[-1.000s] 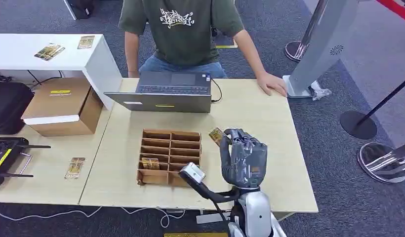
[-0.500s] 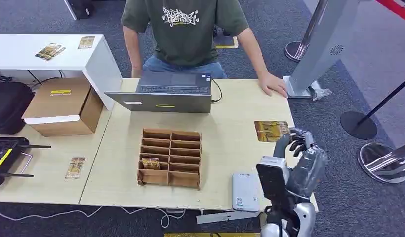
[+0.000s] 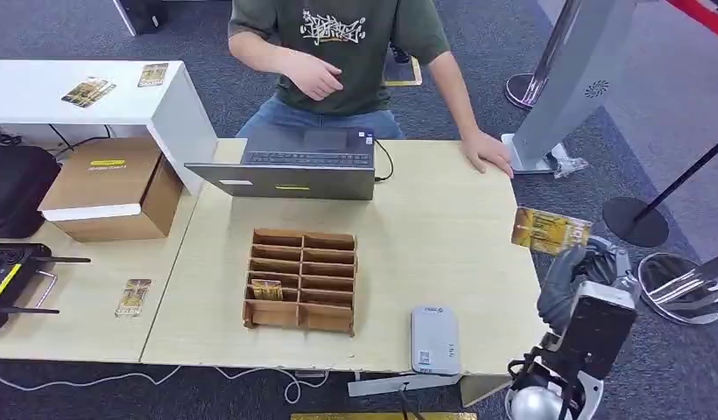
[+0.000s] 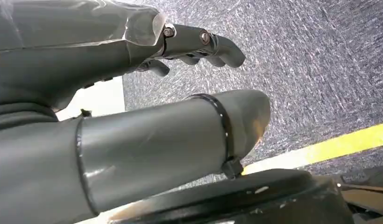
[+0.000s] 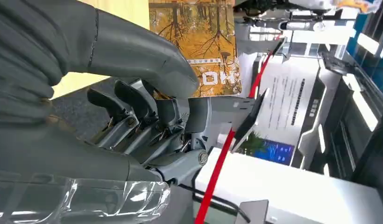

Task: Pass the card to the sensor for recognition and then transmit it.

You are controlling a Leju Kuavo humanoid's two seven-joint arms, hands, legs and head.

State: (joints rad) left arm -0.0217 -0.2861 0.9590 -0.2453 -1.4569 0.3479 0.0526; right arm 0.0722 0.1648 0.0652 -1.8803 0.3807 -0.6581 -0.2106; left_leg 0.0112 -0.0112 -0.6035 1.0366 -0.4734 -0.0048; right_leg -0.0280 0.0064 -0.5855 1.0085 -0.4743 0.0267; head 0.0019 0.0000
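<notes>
A yellow-orange picture card is pinched in my right hand, which is raised just beyond the table's right edge. In the right wrist view the thumb presses the card against the fingers. The grey flat sensor lies near the table's front edge, left of and below the hand, apart from the card. My left hand hangs over carpet with fingers apart and nothing in it.
A cardboard divider tray sits mid-table with one card in a slot. A laptop stands at the far edge, with a person behind it and their hand on the table. Stanchion bases stand on the right.
My right hand swung the card from beside the tray out to the right, past the table edge and higher. The sensor came into sight. The person lifted one arm.
</notes>
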